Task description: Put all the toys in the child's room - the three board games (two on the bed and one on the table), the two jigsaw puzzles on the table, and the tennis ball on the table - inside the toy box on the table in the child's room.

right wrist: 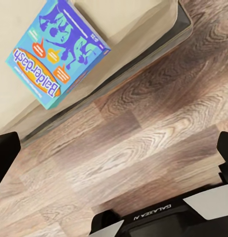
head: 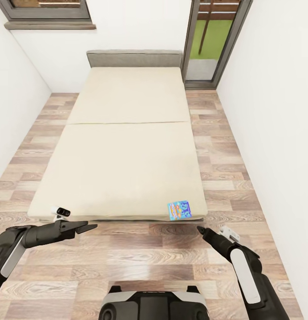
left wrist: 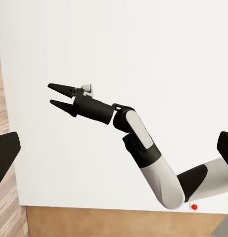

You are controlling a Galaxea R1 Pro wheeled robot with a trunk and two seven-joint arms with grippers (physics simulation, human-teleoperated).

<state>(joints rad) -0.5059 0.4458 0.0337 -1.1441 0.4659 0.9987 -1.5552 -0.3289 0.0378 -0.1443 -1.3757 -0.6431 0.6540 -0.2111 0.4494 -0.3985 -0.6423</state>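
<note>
White-walled room with plank floor. A blue-and-orange board game [head: 179, 210] lies flat at the bed's [head: 127, 146] near corner, just ahead of the right gripper [head: 201, 229], slightly to its left. Right gripper spread, holding nothing; left gripper [head: 86, 227] also parted, well away. A low approach could nudge the box off the mattress edge.

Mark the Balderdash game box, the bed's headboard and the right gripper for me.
Balderdash game box [right wrist: 57, 54]: right wrist view, middle of its printed blue lid.
Headboard [head: 134, 58]: head view, centre of the grey panel behind the mattress.
Right gripper [left wrist: 55, 96]: left wrist view, midway between its two dark fingertips, which stand apart.
</note>
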